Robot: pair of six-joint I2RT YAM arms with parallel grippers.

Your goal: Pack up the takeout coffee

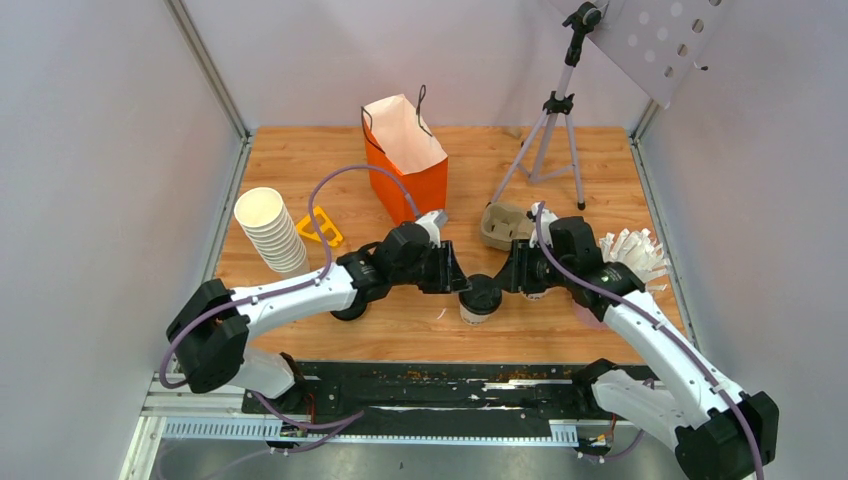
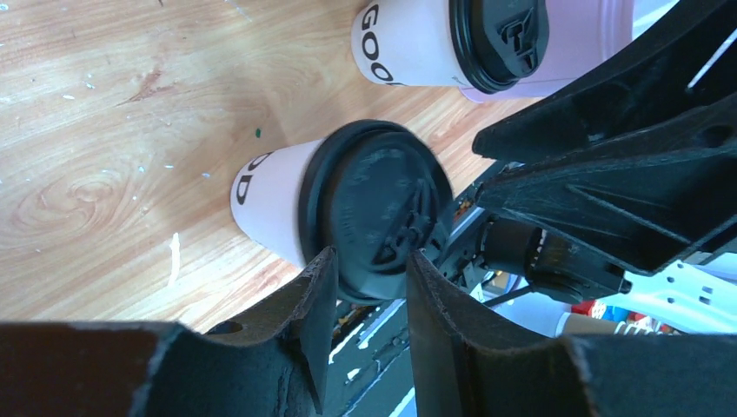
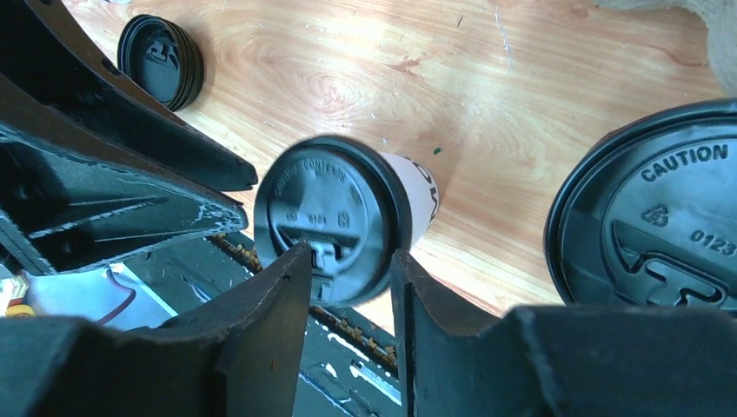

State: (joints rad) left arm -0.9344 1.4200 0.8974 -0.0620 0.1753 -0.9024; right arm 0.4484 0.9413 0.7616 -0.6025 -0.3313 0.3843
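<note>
- Shows a takeout coffee (image 1: 480,298), a white cup under a black lid, upright on the wooden table (image 1: 300,160) near its front edge, midway between the two arms
- Places the left gripper (image 2: 369,261) just over the near rim of that lid, fingers part spread, pinching nothing that can be seen
- Places the right gripper (image 3: 349,258) at the opposite side of the same lid, fingers likewise part spread and closed on nothing
- Leaves contact with the lid unclear in either wrist view
- Shows a second takeout coffee (image 2: 452,39) upright just beside the first, on the right arm's side
- Shows the orange paper bag (image 1: 405,160) open at the back of the table, well apart from both cups, with a pulp cup carrier (image 1: 505,225) to its right
- Reads as an early step: settling on the first cup, neither cup packed yet
- Calls next, by judgement, for one gripper alone to close on the cup wall below the lid, keeping it upright, the other arm backing clear, then a lift toward carrier or bag
</note>
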